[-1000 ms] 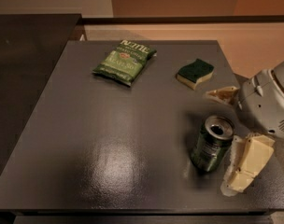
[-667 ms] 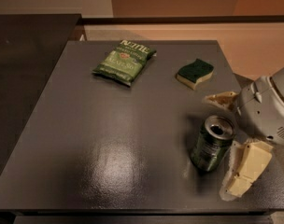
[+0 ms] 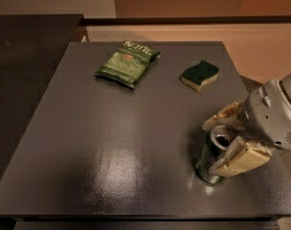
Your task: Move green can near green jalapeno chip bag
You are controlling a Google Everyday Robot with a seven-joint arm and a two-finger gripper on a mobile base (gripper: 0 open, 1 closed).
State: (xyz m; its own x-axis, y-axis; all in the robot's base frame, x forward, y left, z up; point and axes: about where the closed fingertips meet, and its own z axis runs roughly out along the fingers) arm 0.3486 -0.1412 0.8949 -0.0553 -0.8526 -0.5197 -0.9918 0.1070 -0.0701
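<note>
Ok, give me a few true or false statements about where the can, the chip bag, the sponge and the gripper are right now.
1. The green can lies right beside the green jalapeno chip bag. False: the can is at the near right of the table and the bag is at the far side, well apart from it.
2. The gripper is at the green can. True.
3. The sponge rests on top of the chip bag. False: it lies on the table to the right of the bag in this view, with bare table between them.
4. The sponge is closer to the can than the chip bag is. True.
</note>
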